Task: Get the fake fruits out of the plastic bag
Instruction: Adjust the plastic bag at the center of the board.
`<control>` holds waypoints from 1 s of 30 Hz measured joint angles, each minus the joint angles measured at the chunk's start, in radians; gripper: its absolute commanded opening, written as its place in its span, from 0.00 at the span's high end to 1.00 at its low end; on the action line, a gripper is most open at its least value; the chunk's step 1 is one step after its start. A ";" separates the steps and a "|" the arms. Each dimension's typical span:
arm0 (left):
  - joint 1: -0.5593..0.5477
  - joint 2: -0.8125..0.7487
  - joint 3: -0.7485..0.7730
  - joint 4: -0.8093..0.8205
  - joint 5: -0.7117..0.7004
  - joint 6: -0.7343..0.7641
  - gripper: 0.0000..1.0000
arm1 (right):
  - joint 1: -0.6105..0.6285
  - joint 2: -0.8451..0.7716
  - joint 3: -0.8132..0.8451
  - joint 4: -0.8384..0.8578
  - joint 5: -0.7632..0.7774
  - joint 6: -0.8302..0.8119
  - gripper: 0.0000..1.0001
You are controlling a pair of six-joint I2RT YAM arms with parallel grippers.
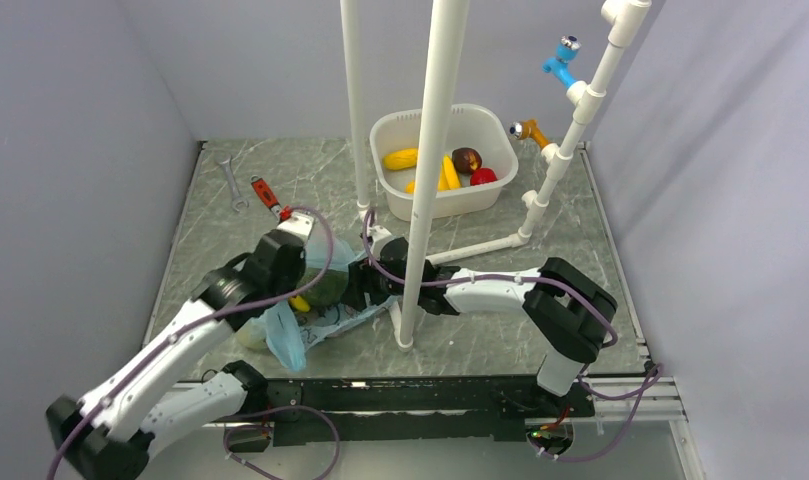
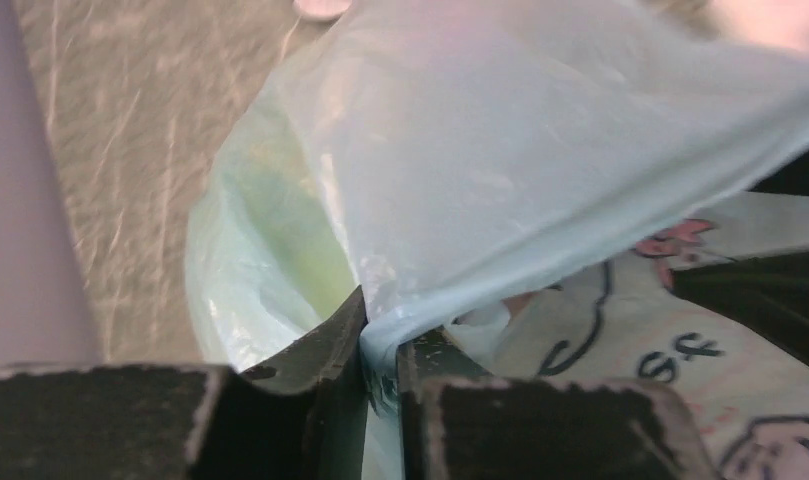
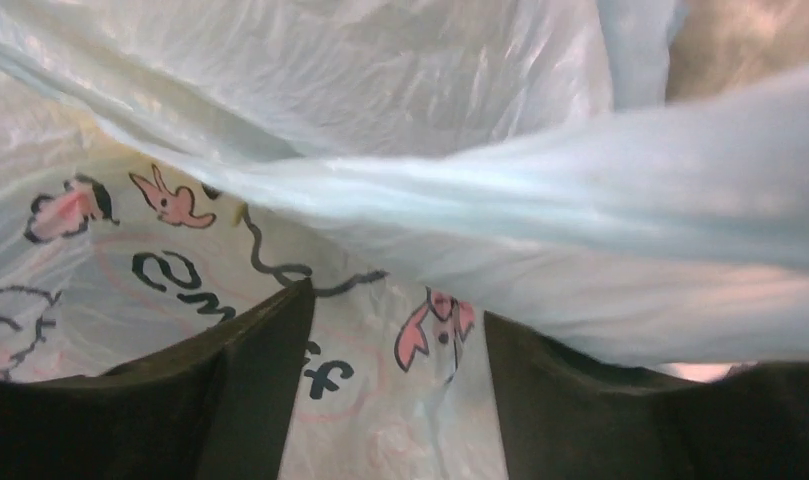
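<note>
The light blue plastic bag (image 1: pixel 285 335) lies crumpled at the table's near middle. A dark green fruit (image 1: pixel 328 288) and a yellow fruit (image 1: pixel 300 302) show at its mouth. My left gripper (image 1: pixel 298 283) is shut on a fold of the bag's film (image 2: pixel 380 335) and holds it up; a greenish shape (image 2: pixel 280 220) shows through the film. My right gripper (image 1: pixel 358 285) is at the bag's mouth from the right. In the right wrist view it (image 3: pixel 395 340) is open over the bag's printed film (image 3: pixel 180 270) with nothing between the fingers.
A white tub (image 1: pixel 500 190) at the back holds a yellow lemon (image 1: pixel 400 158), a banana (image 1: pixel 450 172), a dark fruit (image 1: pixel 467 158) and a red one (image 1: pixel 483 176). White pipes (image 1: pixel 428 180) rise beside my right arm. Two wrenches (image 1: pixel 238 185) lie back left.
</note>
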 measured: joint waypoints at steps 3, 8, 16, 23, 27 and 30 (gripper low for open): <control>0.002 -0.150 -0.043 0.090 0.095 0.037 0.99 | -0.002 0.000 0.044 -0.002 0.008 -0.017 0.16; 0.002 -0.241 -0.098 0.164 0.196 0.061 1.00 | -0.004 0.008 0.126 -0.001 0.035 -0.048 0.05; 0.003 -0.245 -0.145 0.233 0.321 0.068 1.00 | -0.004 0.058 0.153 0.010 0.101 -0.109 0.00; 0.003 -0.262 -0.145 0.249 0.323 0.085 1.00 | -0.004 0.089 0.202 -0.004 0.117 -0.142 0.00; 0.006 -0.269 -0.146 0.254 0.323 0.090 1.00 | -0.004 0.111 0.255 -0.005 0.129 -0.140 0.00; 0.013 -0.287 -0.147 0.264 0.320 0.090 1.00 | -0.003 0.127 0.257 0.006 0.132 -0.139 0.01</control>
